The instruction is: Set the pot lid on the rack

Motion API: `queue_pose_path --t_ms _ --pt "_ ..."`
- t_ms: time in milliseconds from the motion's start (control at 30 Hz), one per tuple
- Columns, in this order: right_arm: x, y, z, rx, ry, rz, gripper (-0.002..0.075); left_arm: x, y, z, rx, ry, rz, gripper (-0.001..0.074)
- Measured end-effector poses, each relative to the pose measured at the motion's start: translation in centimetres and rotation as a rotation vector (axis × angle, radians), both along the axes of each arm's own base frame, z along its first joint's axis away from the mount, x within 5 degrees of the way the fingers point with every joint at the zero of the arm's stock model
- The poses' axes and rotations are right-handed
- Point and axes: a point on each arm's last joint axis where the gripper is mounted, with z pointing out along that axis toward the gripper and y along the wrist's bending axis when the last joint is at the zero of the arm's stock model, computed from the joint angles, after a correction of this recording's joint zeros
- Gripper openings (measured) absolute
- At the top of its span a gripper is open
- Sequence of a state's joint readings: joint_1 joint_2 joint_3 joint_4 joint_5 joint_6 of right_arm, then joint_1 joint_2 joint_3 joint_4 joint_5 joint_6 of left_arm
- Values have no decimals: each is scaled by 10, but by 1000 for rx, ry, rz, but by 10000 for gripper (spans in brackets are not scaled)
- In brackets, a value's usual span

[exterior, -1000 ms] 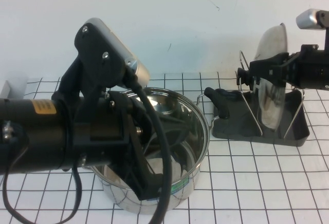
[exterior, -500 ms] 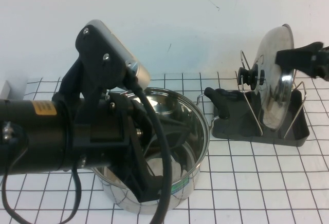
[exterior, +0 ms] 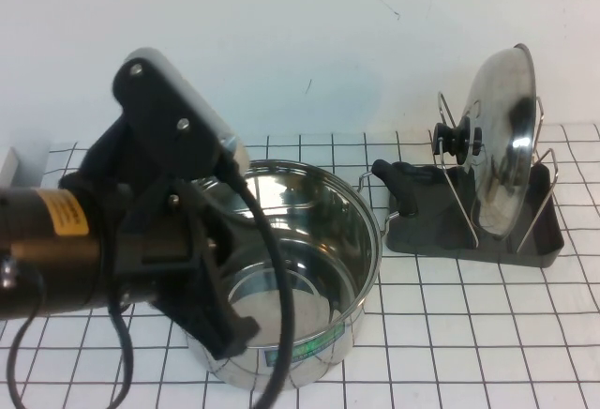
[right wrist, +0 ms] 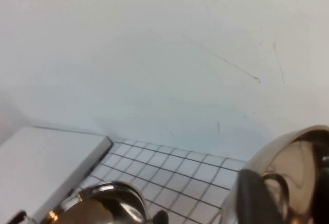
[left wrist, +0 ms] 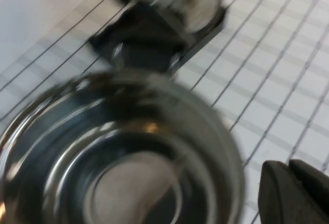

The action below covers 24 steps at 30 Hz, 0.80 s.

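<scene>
The pot lid point(exterior: 502, 137) stands on edge in the rack point(exterior: 469, 240), leaning between its wire loops, black knob point(exterior: 455, 140) facing the pot. The rack's dark tray sits at the right of the gridded table. My right gripper point(right wrist: 288, 183) is out of the high view; in the right wrist view its fingers stand apart, empty, close to the lid point(right wrist: 295, 154). My left gripper point(left wrist: 289, 163) is shut and empty, held beside and above the steel pot point(left wrist: 118, 157). The left arm point(exterior: 141, 231) fills the left foreground of the high view.
The deep steel pot point(exterior: 361, 231) stands in the middle of the table, one black handle point(exterior: 403, 184) close to the rack. A white box point(exterior: 9, 160) sits at the far left edge. A white wall stands behind.
My right gripper has let go of the lid and drawn back to the right, out of the high view. The lid stays in the rack. My left arm has shifted left and back.
</scene>
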State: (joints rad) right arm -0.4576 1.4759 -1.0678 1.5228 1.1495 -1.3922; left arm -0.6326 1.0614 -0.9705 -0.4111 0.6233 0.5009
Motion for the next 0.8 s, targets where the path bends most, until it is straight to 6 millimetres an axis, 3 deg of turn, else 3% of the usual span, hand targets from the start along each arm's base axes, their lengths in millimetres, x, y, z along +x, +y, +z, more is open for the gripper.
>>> queue_pose_path --t_ms 100,200,333,533,667,800 --pt "-15 1 17 -90 -19 12 104 5 11 -7 77 48 134 -1" --pt "-27 10 28 -204 -28 48 34 7 22 -12 155 87 262 -1" --pt "-41 27 32 -425 19 73 9 5 40 -10 207 94 415 -1" --pt "-70 56 38 -820 52 88 6 -15 62 13 89 33 533 -1" --pt "-93 66 52 -943 3 36 5 -35 76 26 -17 -24 533 -1" --pt "-121 68 63 -963 -107 -63 5 -54 87 20 -125 -57 529 -1"
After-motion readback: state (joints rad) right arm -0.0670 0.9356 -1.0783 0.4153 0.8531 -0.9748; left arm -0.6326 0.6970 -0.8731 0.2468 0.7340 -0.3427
